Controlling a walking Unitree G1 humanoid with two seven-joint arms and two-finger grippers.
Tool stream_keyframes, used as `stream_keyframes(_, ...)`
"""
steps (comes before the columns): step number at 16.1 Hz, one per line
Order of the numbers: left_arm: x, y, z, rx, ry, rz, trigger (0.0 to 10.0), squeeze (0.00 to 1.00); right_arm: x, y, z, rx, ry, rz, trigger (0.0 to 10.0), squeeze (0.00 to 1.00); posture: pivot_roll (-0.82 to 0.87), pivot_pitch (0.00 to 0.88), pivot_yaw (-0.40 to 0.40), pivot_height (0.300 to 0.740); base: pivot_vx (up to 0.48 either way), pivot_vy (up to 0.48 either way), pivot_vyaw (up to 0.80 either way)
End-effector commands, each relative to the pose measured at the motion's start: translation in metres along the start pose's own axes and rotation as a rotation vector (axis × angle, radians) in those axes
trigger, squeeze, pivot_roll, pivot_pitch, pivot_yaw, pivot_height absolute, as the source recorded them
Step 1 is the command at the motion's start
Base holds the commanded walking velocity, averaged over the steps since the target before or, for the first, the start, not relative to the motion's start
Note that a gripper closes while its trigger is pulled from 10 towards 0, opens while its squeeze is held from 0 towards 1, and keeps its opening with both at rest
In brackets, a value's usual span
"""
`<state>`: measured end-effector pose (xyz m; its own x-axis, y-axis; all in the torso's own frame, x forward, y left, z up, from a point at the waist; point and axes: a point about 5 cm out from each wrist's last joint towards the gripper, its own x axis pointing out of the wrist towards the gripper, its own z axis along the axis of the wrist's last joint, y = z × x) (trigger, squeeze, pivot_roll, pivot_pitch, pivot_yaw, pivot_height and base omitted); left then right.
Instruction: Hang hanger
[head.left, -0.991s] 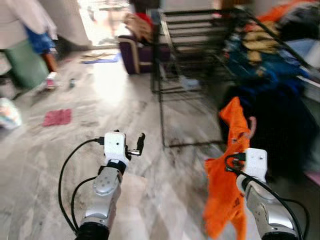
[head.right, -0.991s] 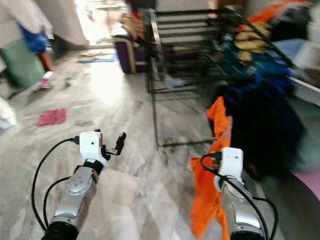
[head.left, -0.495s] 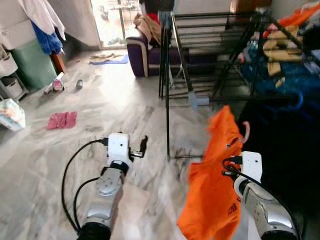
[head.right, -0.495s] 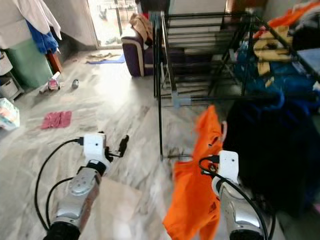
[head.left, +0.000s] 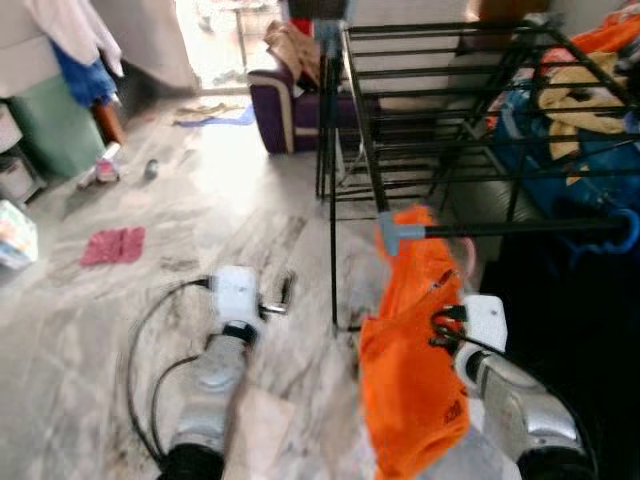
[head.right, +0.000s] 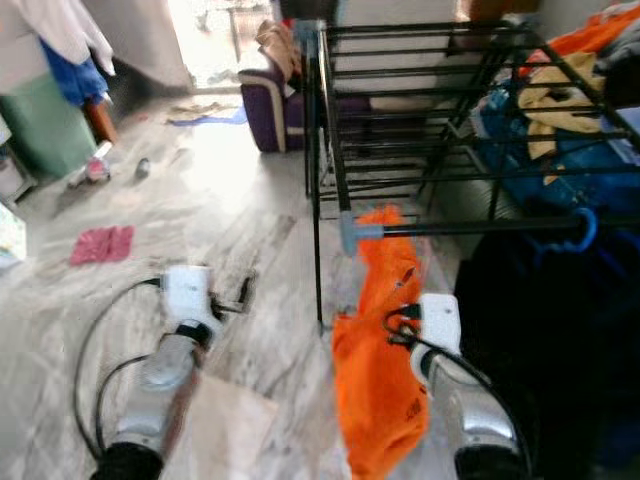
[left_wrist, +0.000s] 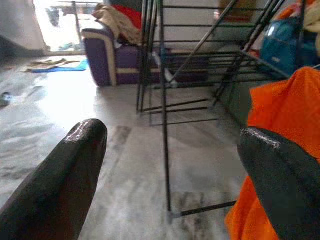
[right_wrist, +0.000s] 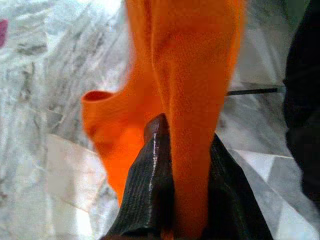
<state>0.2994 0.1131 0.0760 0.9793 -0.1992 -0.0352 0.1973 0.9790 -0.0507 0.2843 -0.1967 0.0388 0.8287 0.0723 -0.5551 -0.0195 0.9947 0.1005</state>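
Note:
An orange shirt (head.left: 415, 345) hangs from a pinkish hanger whose hook (head.left: 468, 260) shows blurred at its top. My right gripper (right_wrist: 186, 200) is shut on the shirt's cloth, with the fabric running between its black fingers (right_wrist: 150, 185). The shirt's top reaches the front rail (head.left: 520, 228) of the black drying rack (head.left: 450, 110), beside the rail's grey joint (head.left: 398, 233). Whether the hook touches the rail I cannot tell. My left gripper (left_wrist: 175, 165) is held out low over the marble floor, left of the rack, open and holding nothing.
Clothes are piled behind the rack, to its right, and a dark garment (head.left: 575, 330) hangs below a blue hook (head.left: 626, 230). A purple sofa (head.left: 290, 100) stands behind the rack. A pink cloth (head.left: 113, 245) lies on the floor to the left, near a green bin (head.left: 50, 120).
The view has shifted closer to the rack. My right gripper has carried the orange shirt up against the rack's front rail. The left gripper stays open in about the same pose.

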Motion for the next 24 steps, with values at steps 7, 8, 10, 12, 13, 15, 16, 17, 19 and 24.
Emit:
stream_keyframes(7,-0.006,0.012,-0.004,0.008,0.025,0.043,10.0,0.00,0.016,0.028,0.048,-0.021,-0.101,0.089,10.0,0.00,0.00,0.000,-0.005,0.740,0.000,0.000,0.00)
stream_keyframes(8,-0.006,0.013,-0.004,0.007,0.026,0.045,10.0,0.00,0.017,0.029,0.048,-0.017,-0.097,0.085,10.0,0.00,0.00,0.000,-0.005,0.740,0.000,0.000,0.00)
stream_keyframes(10,-0.006,0.013,-0.005,0.006,0.031,0.045,10.0,0.00,0.021,0.029,0.051,-0.002,-0.085,0.069,10.0,0.00,0.00,0.000,-0.002,0.740,0.000,0.000,0.00)
stream_keyframes(12,-0.005,0.012,-0.005,0.004,0.035,0.038,10.0,0.00,0.028,0.036,0.060,0.023,-0.048,0.092,10.0,0.00,0.00,0.000,-0.001,0.740,0.000,0.000,0.00)
stream_keyframes(13,-0.005,0.011,-0.005,0.002,0.037,0.036,10.0,0.00,0.030,0.039,0.061,0.042,-0.026,0.106,10.0,0.00,0.00,0.000,-0.002,0.740,0.000,0.000,0.00)
stream_keyframes(15,-0.005,0.011,-0.005,0.011,0.041,0.038,10.0,0.00,0.033,0.044,0.065,0.050,-0.020,0.135,10.0,0.00,0.01,0.000,-0.012,0.740,0.000,0.000,0.00)
stream_keyframes(16,-0.005,0.011,-0.005,0.012,0.041,0.041,10.0,0.00,0.034,0.044,0.066,0.051,-0.019,0.137,10.0,0.00,0.01,0.000,-0.012,0.740,0.000,0.000,0.00)
stream_keyframes(17,-0.006,0.015,-0.006,0.012,0.045,0.049,10.0,0.00,0.037,0.047,0.070,0.042,-0.019,0.150,10.0,0.00,0.02,0.000,-0.018,0.740,0.000,0.000,0.00)
stream_keyframes(19,-0.008,0.016,-0.001,-0.012,0.012,0.034,10.0,0.00,0.039,0.051,0.075,0.030,-0.020,0.174,10.0,0.00,0.02,0.000,-0.018,0.740,0.154,0.000,0.00)
stream_keyframes(24,-0.008,0.014,-0.005,-0.047,0.045,0.033,10.0,0.00,0.039,0.051,0.062,0.015,0.007,0.191,10.0,0.00,0.02,0.000,-0.017,0.740,0.224,0.250,0.00)
